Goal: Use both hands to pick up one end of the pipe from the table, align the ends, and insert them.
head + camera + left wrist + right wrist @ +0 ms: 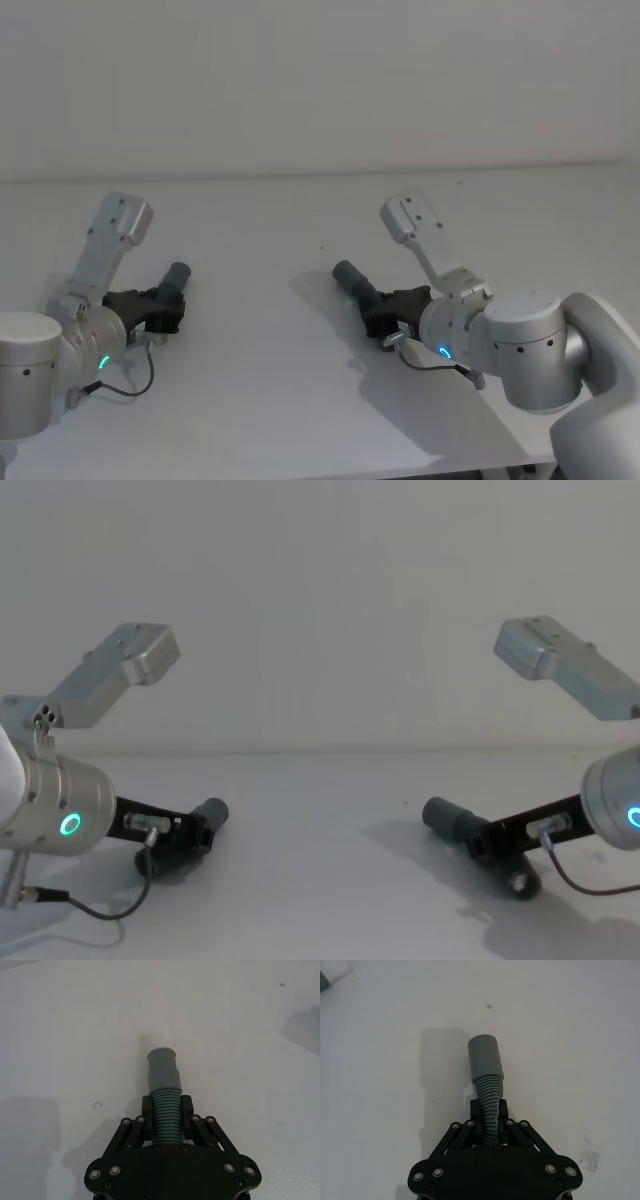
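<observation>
Wall (320, 80): plain pale grey, across the top of the head and chest views.
Ring mark (97, 1105): tiny faint circle, left of centre in the left wrist view.
Dot (282, 984): small and dark, upper right of that view.
Speck (488, 1007): dark, upper middle of the right wrist view.
Smudge (590, 1154): scattered grey flecks, lower right there.

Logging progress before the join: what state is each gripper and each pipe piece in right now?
Left gripper: shut on white-tipped piece, at its ribs.
Right gripper: shut on grey-cuffed piece, at its ribs.
White-tipped piece: held, tip free, not inserted.
Grey-cuffed piece: held, well apart from the other piece.
</observation>
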